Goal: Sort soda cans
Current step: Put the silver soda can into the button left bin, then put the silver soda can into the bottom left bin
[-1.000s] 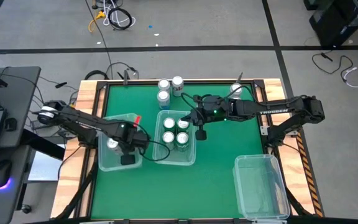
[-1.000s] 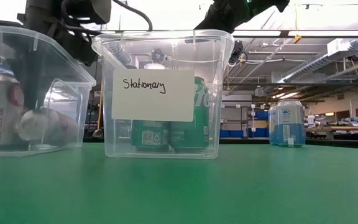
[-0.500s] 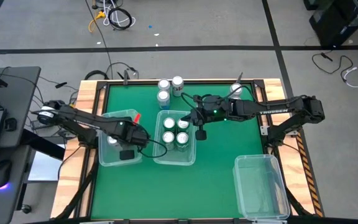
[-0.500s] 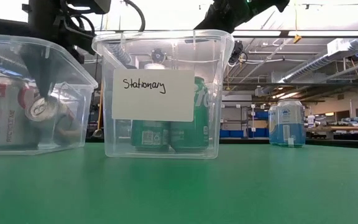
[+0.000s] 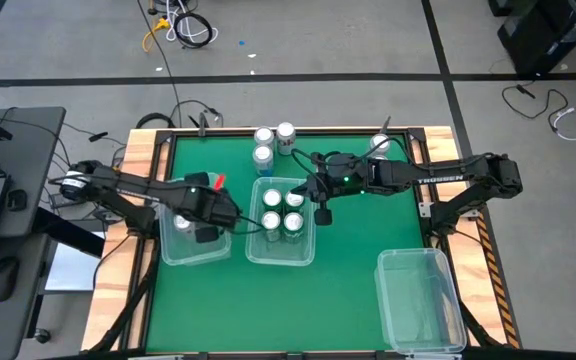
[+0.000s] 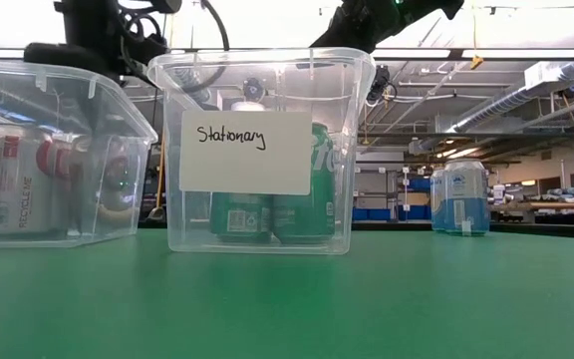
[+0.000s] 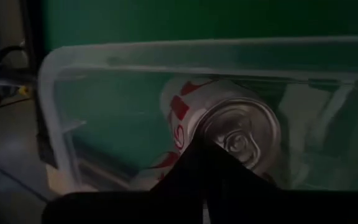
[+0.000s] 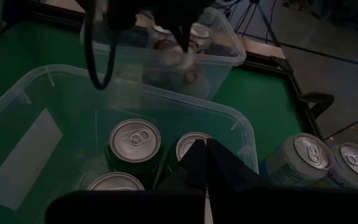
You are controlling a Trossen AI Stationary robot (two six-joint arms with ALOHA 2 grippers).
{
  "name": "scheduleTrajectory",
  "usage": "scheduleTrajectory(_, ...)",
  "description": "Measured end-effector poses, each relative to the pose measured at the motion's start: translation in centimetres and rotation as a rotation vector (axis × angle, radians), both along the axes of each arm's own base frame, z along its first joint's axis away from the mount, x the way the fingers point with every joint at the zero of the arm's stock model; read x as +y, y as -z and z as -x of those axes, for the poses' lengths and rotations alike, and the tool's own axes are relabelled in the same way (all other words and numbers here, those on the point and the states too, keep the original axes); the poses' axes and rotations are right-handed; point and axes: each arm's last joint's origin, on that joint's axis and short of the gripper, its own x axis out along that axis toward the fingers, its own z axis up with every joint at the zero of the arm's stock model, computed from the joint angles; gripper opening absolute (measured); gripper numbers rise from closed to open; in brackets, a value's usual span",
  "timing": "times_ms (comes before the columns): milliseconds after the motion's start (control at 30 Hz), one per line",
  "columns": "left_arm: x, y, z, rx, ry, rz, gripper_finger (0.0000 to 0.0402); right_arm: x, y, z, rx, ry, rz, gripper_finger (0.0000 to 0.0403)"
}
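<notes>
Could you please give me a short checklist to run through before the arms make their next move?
1. Left gripper out of the left bin: cannot tell; it sits over the bin.
2. White and red can released inside the left bin: cannot tell; the dark fingers hide part of it.
3. Green cans upright in the labelled middle bin: ok.
4. Right gripper at the middle bin's edge, carrying nothing visible: ok.
5. Cans still waiting at the table's far edge: ok, four stand there.
6. Third bin ready near the right front corner: ok.
</notes>
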Motion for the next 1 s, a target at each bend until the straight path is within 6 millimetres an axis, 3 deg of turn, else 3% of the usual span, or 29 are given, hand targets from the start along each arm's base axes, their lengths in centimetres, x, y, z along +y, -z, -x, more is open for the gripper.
scheduleTrajectory(567, 5.5, 0.2, -0.5, -0.021, -0.107, -0.076, 0.0, 0.0, 0.0, 0.0, 0.0, 0.0, 0.0, 0.0)
scheduleTrajectory(767, 6.5, -0.1, -0.5, -0.047, -0.11, -0.079, 0.0, -0.3, -0.1, 0.0, -0.009, 0.049, 0.024, 0.0001)
scheduleTrajectory(900, 6.4, -2.0, 0.0, -0.209, -0.112, -0.084, 0.0, -2.0, -0.4, 0.3, -0.021, 0.154, 0.081, 0.0003)
scheduleTrajectory(1000, 6.1, -3.7, 0.6, -0.436, -0.102, -0.031, 0.0, -4.4, -0.5, 0.5, -0.042, 0.172, 0.042, 0.0003)
